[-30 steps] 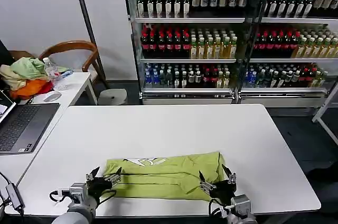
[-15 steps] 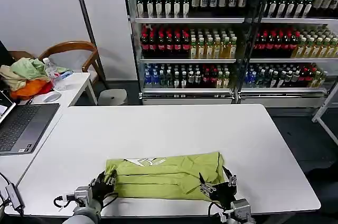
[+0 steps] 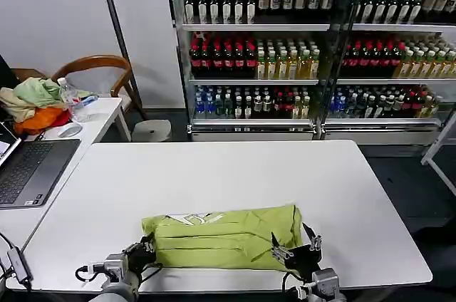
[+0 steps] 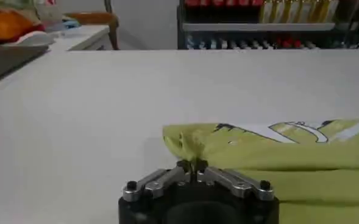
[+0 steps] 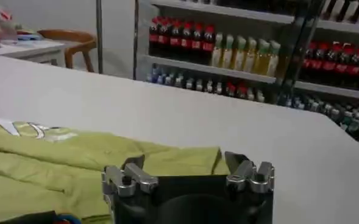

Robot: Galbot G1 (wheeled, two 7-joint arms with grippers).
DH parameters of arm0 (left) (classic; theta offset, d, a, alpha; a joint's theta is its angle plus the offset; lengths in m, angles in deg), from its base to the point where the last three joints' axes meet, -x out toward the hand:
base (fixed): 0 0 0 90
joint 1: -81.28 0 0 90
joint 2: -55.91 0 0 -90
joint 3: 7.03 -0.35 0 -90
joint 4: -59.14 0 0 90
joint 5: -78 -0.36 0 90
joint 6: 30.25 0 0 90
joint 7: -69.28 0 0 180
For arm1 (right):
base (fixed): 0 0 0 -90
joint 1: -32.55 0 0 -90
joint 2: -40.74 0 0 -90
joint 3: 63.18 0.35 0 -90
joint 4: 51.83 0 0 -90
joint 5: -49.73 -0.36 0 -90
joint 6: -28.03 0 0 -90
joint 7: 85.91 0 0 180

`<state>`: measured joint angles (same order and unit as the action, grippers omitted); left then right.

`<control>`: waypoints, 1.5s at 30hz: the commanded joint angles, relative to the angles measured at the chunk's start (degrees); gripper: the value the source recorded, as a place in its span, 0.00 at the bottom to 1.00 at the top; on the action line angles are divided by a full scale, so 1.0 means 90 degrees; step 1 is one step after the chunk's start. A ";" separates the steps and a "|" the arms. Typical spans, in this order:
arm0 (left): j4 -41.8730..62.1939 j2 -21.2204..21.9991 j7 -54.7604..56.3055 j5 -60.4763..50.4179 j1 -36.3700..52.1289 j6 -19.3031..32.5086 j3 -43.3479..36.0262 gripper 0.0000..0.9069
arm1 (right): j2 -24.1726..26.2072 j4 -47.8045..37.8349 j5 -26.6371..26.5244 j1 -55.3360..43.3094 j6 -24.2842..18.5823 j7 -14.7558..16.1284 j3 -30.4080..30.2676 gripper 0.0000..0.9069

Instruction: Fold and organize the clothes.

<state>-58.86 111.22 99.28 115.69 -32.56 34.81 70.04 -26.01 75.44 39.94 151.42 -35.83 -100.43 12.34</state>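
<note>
The clothes are one lime yellow-green T-shirt (image 3: 224,238), folded into a long band near the front edge of the white table (image 3: 235,174). My left gripper (image 3: 146,248) is at the shirt's left end. In the left wrist view this gripper (image 4: 192,164) is shut, pinching the edge of the shirt (image 4: 277,152). My right gripper (image 3: 292,245) is at the shirt's right end. In the right wrist view it (image 5: 185,163) stands open, its fingers (image 5: 133,165) apart just over the shirt (image 5: 75,161) without holding it.
An open laptop (image 3: 28,167) and a cable (image 3: 18,263) lie on the side table at the left. Behind them are a cloth heap (image 3: 32,99), a water bottle (image 3: 71,101) and a wooden chair (image 3: 100,67). Drink coolers (image 3: 285,45) line the back wall.
My left gripper moved in to the shirt's left end and shut on the fabric. The right gripper edged slightly nearer and stayed open.
</note>
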 commanded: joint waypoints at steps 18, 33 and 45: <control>-0.0290 -0.0678 -0.0986 -0.0401 -0.0392 -0.0887 0.3049 0.04 | 0.0135 -0.0037 0.0035 -0.0272 -0.0020 -0.0043 0.0033 1.00; -0.1268 0.0465 -0.1265 -0.0964 0.0124 0.0180 -0.0419 0.04 | 0.0267 0.0642 -0.0143 -0.0114 0.0182 0.0054 0.0918 1.00; -0.0744 0.0750 -0.1470 -0.1389 0.0589 0.0401 -0.1171 0.06 | 0.0198 0.0694 -0.0115 0.0039 0.0174 0.0064 0.1065 1.00</control>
<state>-66.32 115.13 87.55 106.81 -29.99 35.84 69.29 -24.20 80.79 39.11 151.47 -34.46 -99.90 20.39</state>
